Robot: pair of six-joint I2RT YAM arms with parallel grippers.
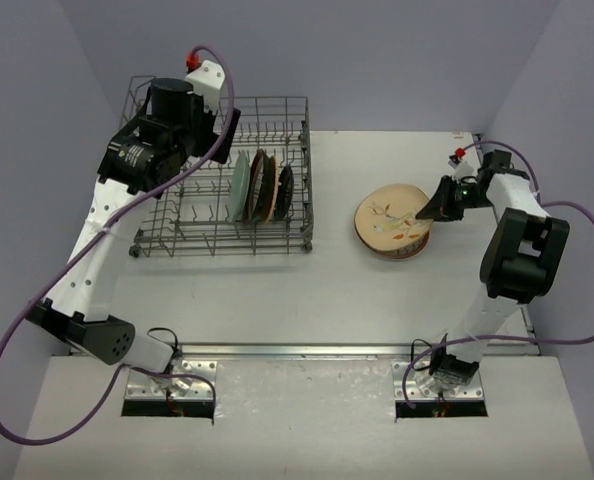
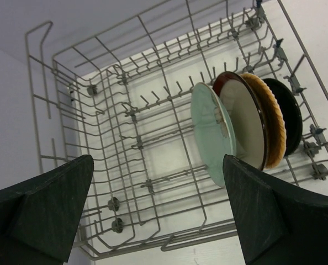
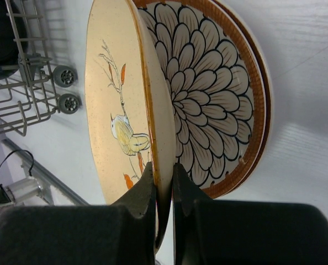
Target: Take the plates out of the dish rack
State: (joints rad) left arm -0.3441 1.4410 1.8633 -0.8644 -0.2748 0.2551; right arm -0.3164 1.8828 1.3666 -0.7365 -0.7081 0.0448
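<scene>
Four plates stand on edge side by side in the right half of the rack [image 1: 217, 248]: a green plate [image 2: 211, 132], a dark-rimmed plate [image 2: 244, 121], an orange plate [image 2: 271, 127] and a black plate [image 2: 288, 110]. The left end effector [image 2: 155, 182] hangs above the rack's bare left half, its jaws spread wide and holding nothing. Well apart, on the right of the worktop [image 1: 307, 300], the right end effector [image 3: 163, 171] pinches the near rim of a cream plate [image 3: 117, 99] painted with a bird. That plate is tilted over a petal plate [image 3: 208, 94], which lies flat on another plate; whether the far edges touch cannot be told.
</scene>
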